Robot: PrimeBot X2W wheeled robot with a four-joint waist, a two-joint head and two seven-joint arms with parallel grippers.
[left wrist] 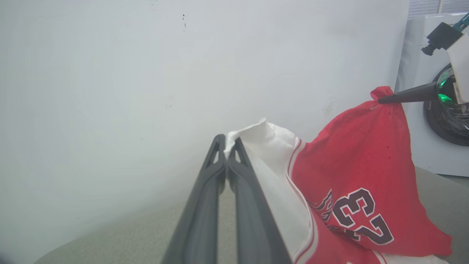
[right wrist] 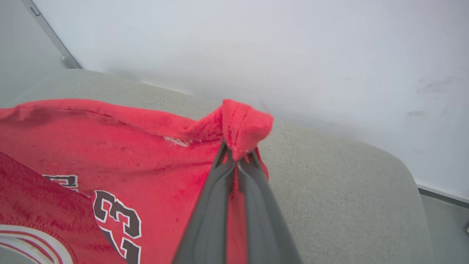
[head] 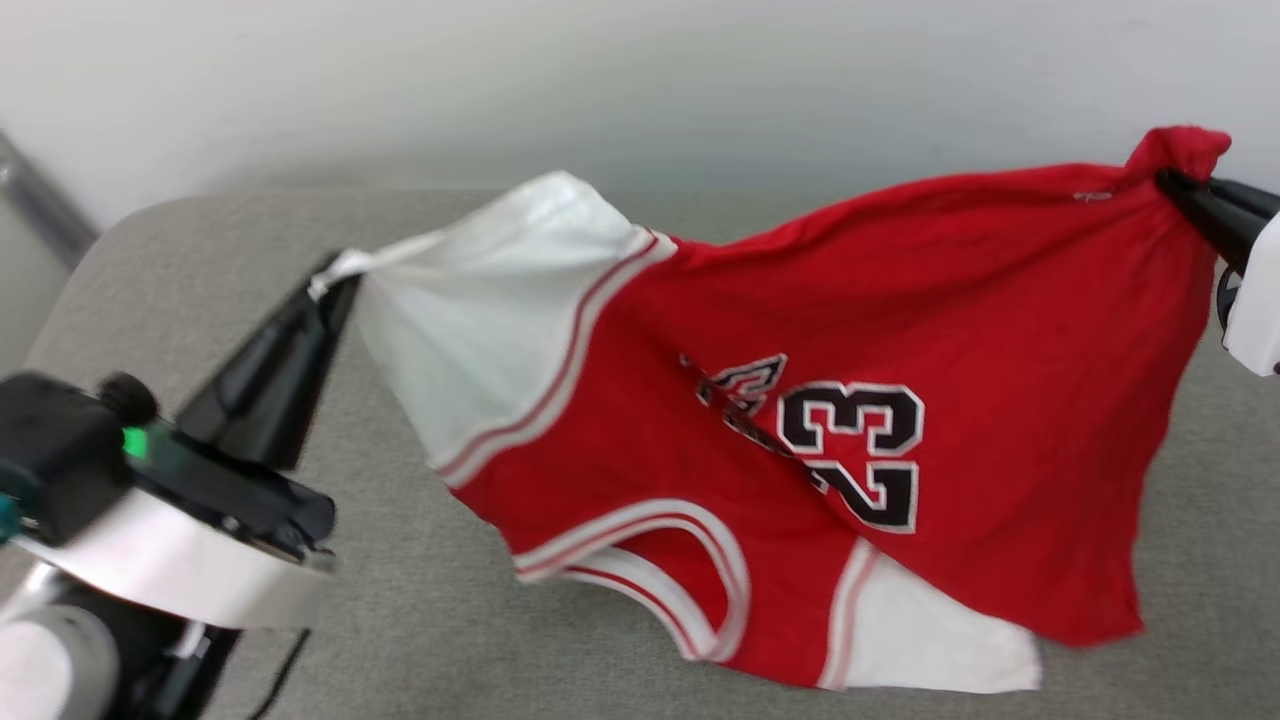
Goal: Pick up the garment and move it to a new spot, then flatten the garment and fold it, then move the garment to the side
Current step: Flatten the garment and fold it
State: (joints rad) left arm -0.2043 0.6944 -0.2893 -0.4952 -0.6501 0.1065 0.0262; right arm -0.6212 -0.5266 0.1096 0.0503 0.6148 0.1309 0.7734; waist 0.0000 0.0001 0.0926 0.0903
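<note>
The shirt (head: pixel 950 330) hangs stretched above the grey pad (head: pixel 180 260). The left gripper (head: pixel 335 275) pinches its white sleeve at the left, and the right gripper (head: pixel 1172 186) pinches a red corner far right (both squeezed tight).

The garment (head: pixel 1000 300) bears a black, white-outlined "23"; lettering beside it is unreadable.

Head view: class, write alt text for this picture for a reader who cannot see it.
A red jersey numbered 23 hangs stretched between two claws over a grey padded surface. The left claw pinches its white sleeve, and the right claw grips a bunched red corner at upper right.
</note>
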